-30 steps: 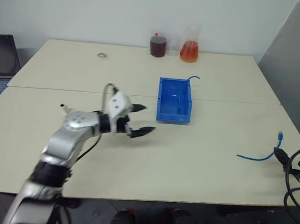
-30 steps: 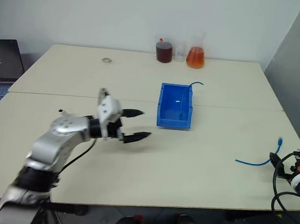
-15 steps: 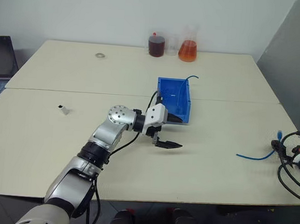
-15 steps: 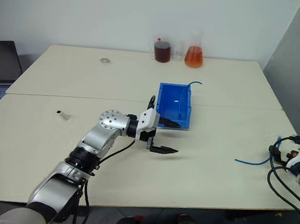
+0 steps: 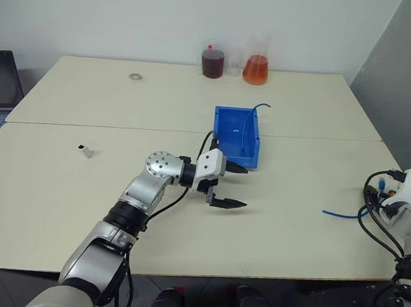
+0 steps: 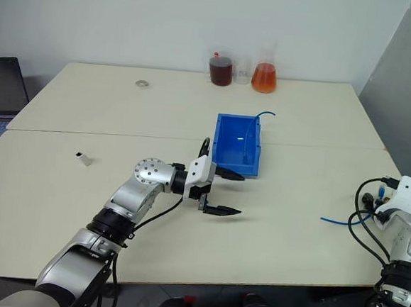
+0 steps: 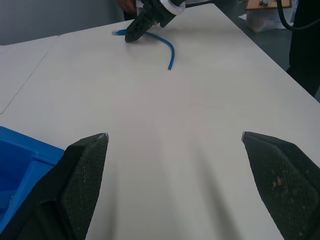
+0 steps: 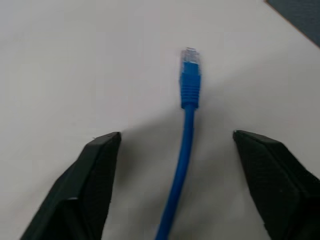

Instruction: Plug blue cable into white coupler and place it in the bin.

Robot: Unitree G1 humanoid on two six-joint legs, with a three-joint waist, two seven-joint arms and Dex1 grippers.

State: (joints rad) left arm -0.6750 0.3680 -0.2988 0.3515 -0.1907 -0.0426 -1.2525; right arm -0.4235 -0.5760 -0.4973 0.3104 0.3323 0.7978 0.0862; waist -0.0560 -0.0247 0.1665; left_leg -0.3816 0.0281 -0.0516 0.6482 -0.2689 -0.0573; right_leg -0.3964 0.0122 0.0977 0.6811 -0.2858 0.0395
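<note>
The bin (image 5: 236,136) sits mid-worktop (image 5: 292,224); the blue cable (image 5: 343,214) lies by the right edge, the white coupler (image 5: 85,150) toward the left edge.

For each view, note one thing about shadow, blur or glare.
Left eye view: the left gripper throws a faint shadow on the table.
Right wrist view: the blue cable looks slightly soft, with a shadow beside it.
Left wrist view: near fingers look sharp.
</note>
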